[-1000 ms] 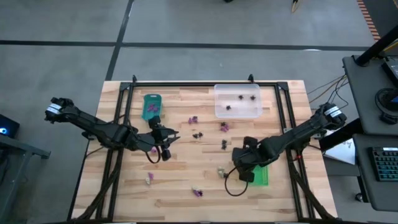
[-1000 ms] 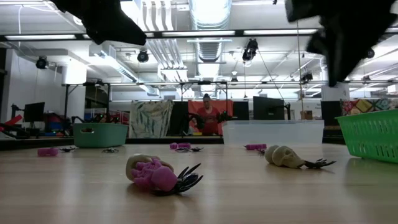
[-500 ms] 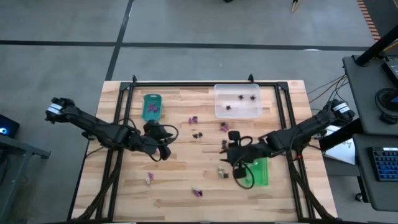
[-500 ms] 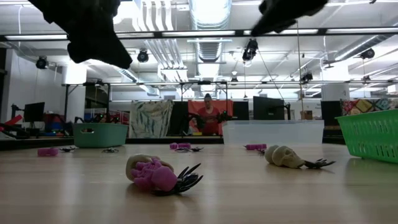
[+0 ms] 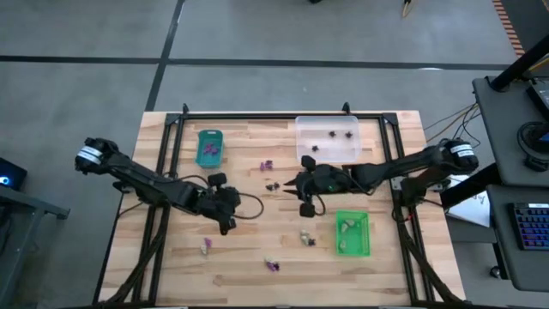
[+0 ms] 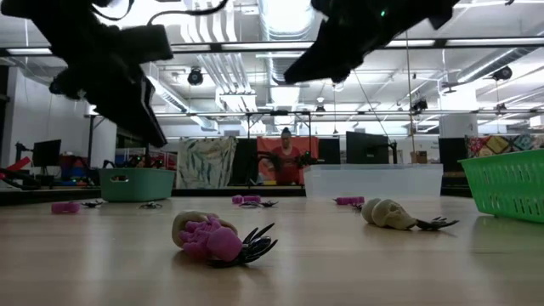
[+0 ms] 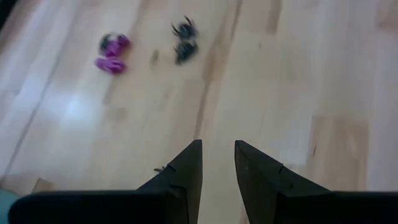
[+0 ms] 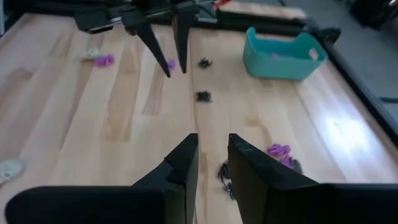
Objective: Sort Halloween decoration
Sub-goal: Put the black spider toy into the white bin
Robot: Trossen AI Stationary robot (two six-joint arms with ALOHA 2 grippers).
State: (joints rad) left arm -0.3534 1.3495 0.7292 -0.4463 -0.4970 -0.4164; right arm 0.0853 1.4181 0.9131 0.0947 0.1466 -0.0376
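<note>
Wooden table carries purple, black and cream trinkets scattered between the trays. Left gripper hangs above bare wood, fingers slightly apart, holding nothing. Right gripper is just over a black trinket, narrowly open, empty.

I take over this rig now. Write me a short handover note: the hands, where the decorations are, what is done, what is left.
Left hand: open, empty, above bare wood left of centre.
Right hand: open, empty, near centre; a black trinket lies by its fingertips.
Done: some purple pieces in the teal tray, black ones in the clear tray, cream ones in the green tray.
Left: several purple, black and cream trinkets loose on the table, such as a purple one.
</note>
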